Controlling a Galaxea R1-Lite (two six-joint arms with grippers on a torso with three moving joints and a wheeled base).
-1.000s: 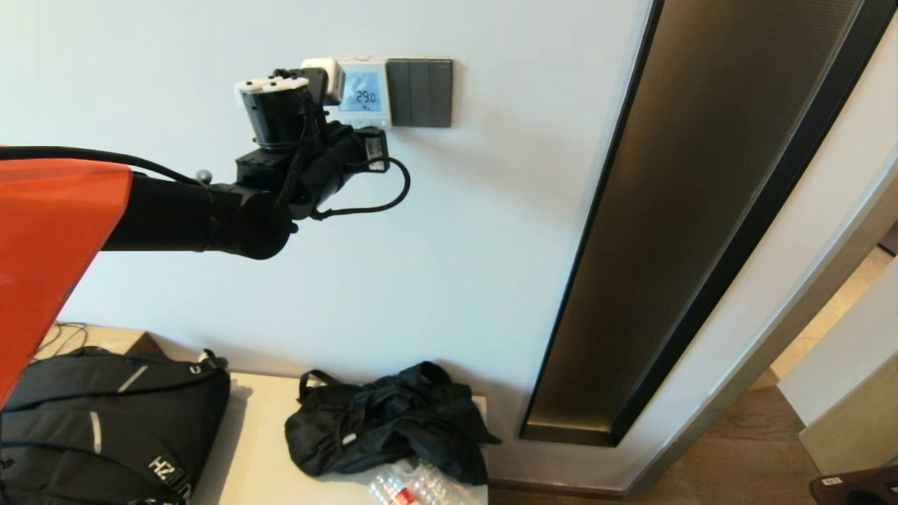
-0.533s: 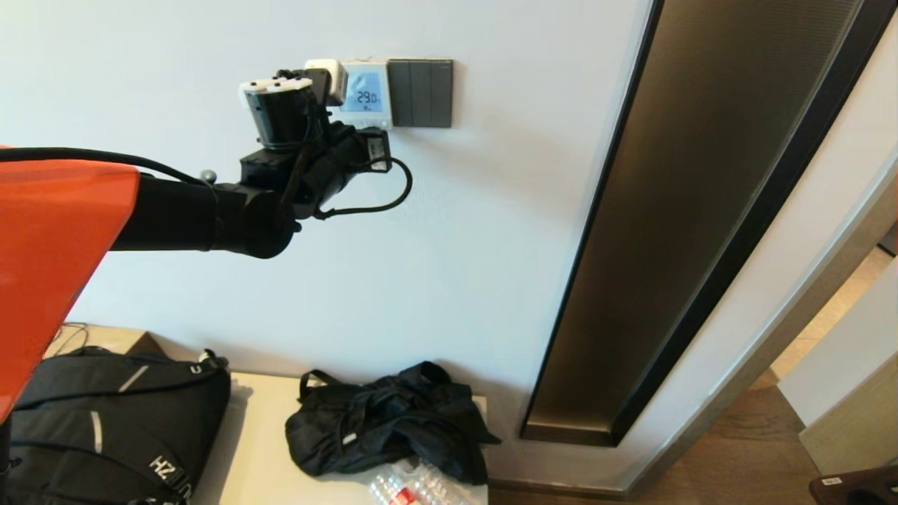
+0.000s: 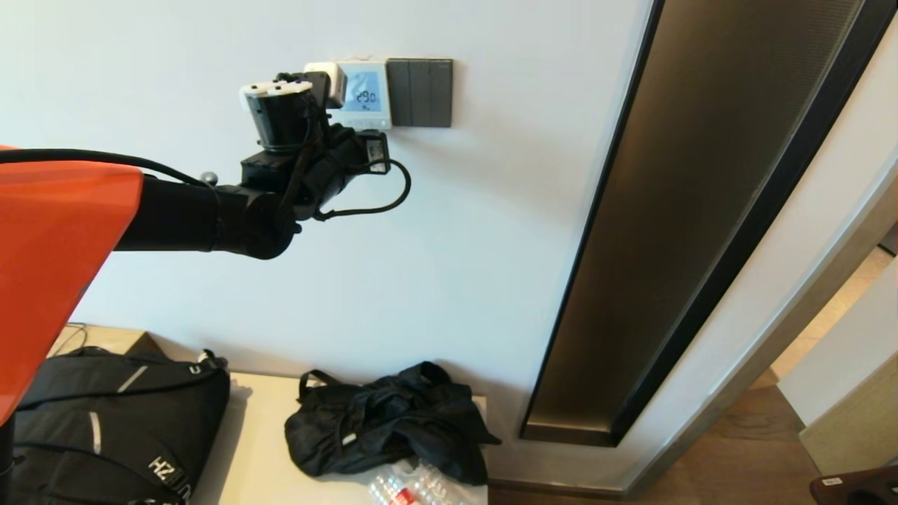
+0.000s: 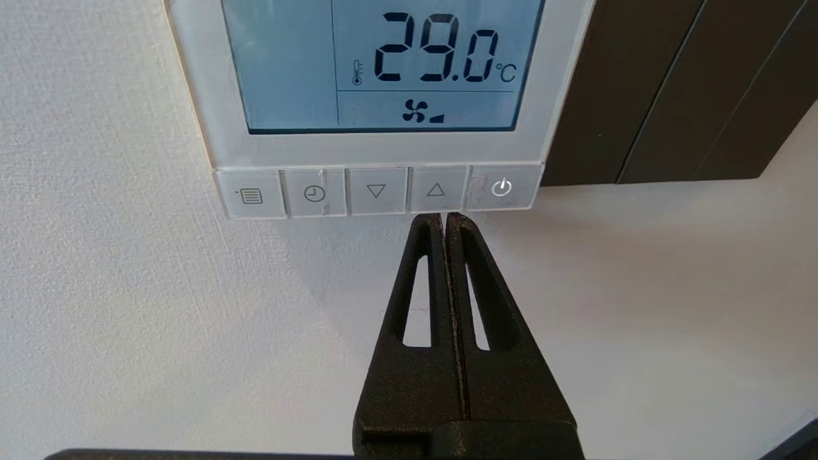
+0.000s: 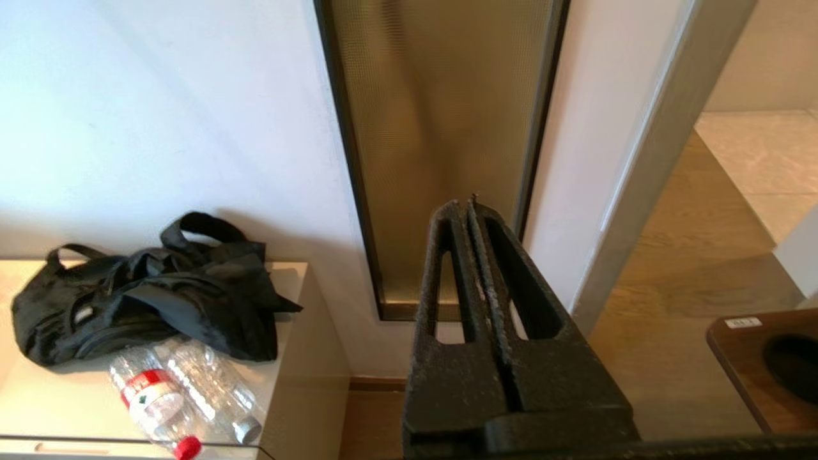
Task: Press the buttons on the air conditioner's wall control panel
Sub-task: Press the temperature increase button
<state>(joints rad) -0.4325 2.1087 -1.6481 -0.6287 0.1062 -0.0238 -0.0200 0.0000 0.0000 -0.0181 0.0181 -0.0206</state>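
Head view: left claw [image 4: 445, 218], closed, has held still just below the buttons [image 4: 377, 191] beneath the 29.0 reading.

Plain white wall [image 3: 421, 266], lightly textured. Tall bronze-tinted panel [image 3: 701, 210] in a thin black frame stops a little above the floor, grey door frame [image 3: 807, 294] beside it. Wood floor [image 3: 736, 456], paler tile past the doorway. Low white counter [image 3: 259, 449] against the wall carries two black bags [image 3: 386, 421] and clear plastic bottles [image 5: 153, 396]. Soft daylight.
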